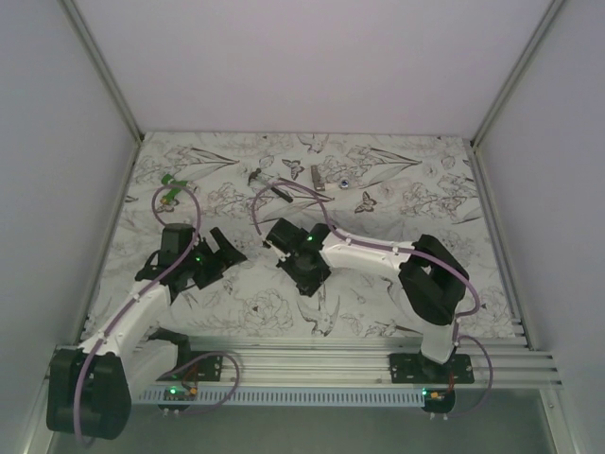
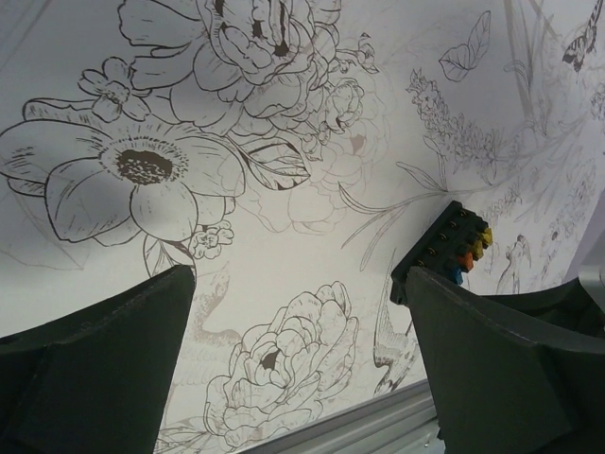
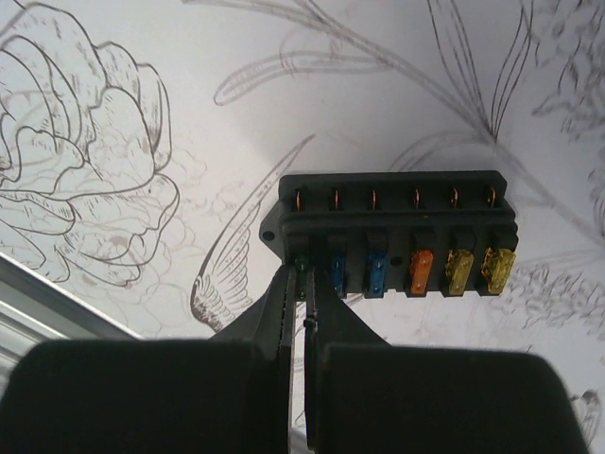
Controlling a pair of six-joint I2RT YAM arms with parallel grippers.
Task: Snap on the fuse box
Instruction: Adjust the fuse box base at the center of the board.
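Item: fuse box [image 3: 392, 232], black, flat, rectangular. It lies on the flower-printed bench [image 1: 425, 218], near the front rail and towards the middle.
Face: a row of six copper contacts above six fuse slots, which read from the left green, blue, blue, orange, yellow, yellow.
Right gripper [image 3: 302, 284]: set over the box's left end, jaws drawn narrow with only a thin slit between them, tips closed on the green fuse [image 3: 302, 262] in the leftmost slot.
Left gripper [image 2: 298, 284]: jaws wide apart and holding nothing, over bare printed cloth. The fuse box shows just past its right finger, apart from it.
Other pieces: green plastic piece [image 1: 173, 189] at the far left of the bench; small grey bar [image 1: 319, 178] at the far middle.
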